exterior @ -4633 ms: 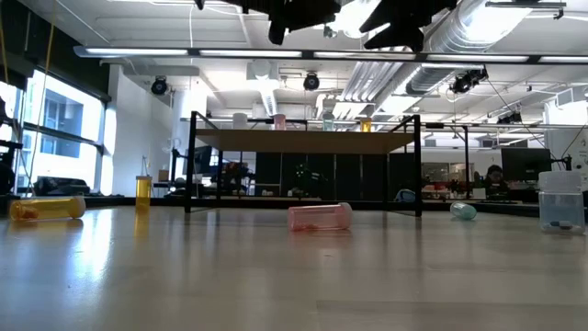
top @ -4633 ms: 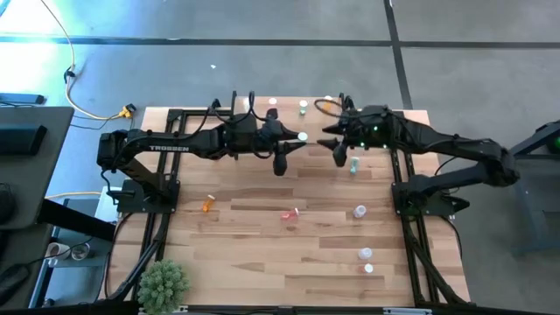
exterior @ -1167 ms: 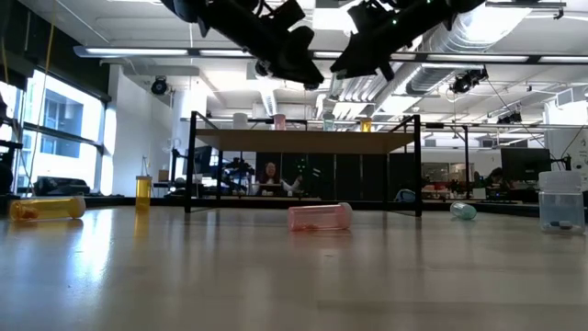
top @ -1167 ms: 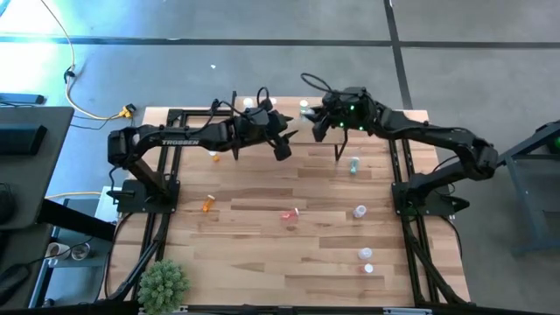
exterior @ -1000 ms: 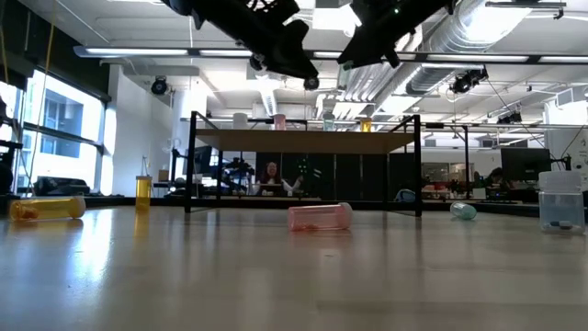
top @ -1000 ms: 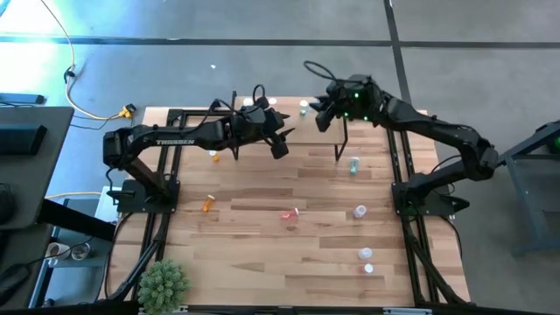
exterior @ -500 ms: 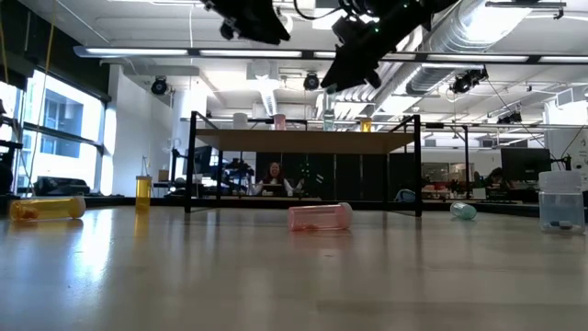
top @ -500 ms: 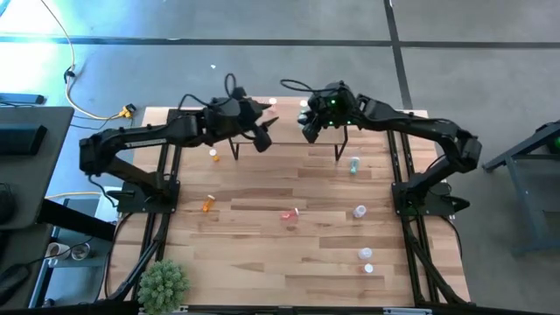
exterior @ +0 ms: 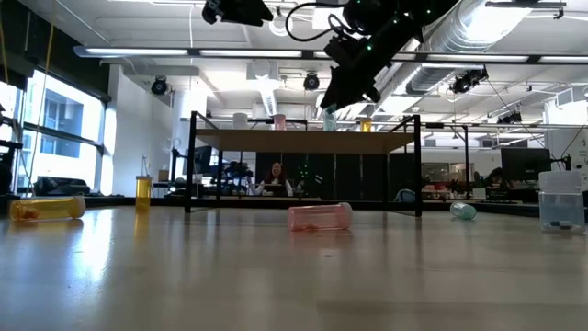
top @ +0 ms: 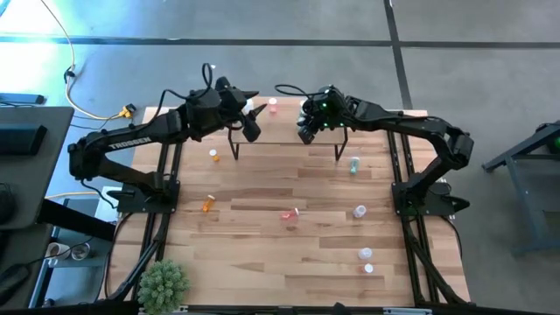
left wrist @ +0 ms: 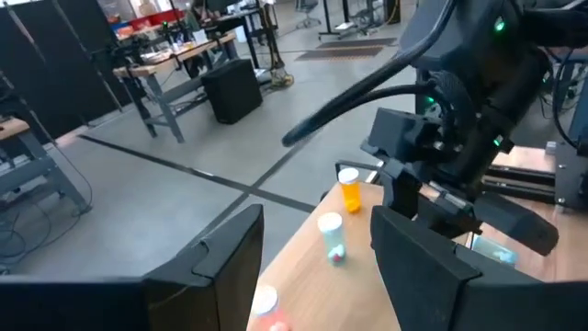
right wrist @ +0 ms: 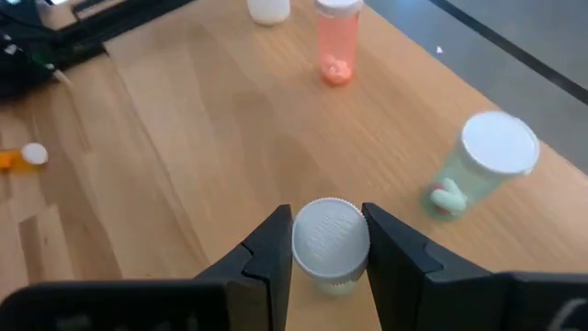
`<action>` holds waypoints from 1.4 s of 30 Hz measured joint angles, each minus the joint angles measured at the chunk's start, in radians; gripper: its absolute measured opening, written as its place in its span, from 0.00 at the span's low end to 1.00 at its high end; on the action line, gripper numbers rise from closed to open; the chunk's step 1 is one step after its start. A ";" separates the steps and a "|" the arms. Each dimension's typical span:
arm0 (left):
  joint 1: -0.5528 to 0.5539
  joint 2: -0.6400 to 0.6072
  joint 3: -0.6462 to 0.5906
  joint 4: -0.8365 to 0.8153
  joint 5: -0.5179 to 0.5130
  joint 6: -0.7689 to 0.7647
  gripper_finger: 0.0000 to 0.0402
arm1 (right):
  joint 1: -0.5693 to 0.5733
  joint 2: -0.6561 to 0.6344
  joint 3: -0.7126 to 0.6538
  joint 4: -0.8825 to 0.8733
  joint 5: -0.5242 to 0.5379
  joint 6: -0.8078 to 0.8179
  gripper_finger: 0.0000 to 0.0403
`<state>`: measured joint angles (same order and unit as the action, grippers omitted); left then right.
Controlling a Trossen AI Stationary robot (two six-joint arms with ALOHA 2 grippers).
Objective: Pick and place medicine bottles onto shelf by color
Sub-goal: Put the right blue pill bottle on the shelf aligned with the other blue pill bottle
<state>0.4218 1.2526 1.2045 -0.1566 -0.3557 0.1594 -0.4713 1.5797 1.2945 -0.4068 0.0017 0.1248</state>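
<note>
The bench (top: 262, 236) carries the shelf (top: 284, 122) at its far edge, on black legs. Above the shelf's left end the left claw (top: 252, 122) is held, its fingers (left wrist: 432, 267) parted and nothing between them. Above the shelf's right part the right claw (right wrist: 329, 253) is closed on a white-capped bottle (right wrist: 331, 241), gripped by both sides just over the shelf board. On the shelf beside it stand a green bottle (right wrist: 482, 165), a pink bottle (right wrist: 337, 37) and a white bottle (right wrist: 268, 9); an orange bottle (left wrist: 350, 189) is seen on the shelf from the left wrist. In front of the shelf, on the bench, a pink bottle lying down (exterior: 319, 217) and further bottles (top: 360, 211) are scattered. A potted plant (top: 164, 282) stands at the near left corner, well apart from the shelf.
</note>
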 joint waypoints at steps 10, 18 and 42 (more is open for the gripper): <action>0.003 0.001 0.000 -0.020 0.003 0.001 0.48 | 0.000 0.000 0.000 0.000 0.010 -0.011 0.25; 0.003 0.001 0.000 -0.021 0.004 0.001 0.48 | -0.001 0.007 0.000 0.034 0.023 -0.056 0.25; 0.003 0.002 0.000 -0.049 0.004 0.001 0.47 | -0.013 0.017 0.000 0.029 0.022 -0.055 0.25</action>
<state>0.4252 1.2545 1.2041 -0.2058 -0.3517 0.1604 -0.4843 1.5970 1.2945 -0.3775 0.0235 0.0700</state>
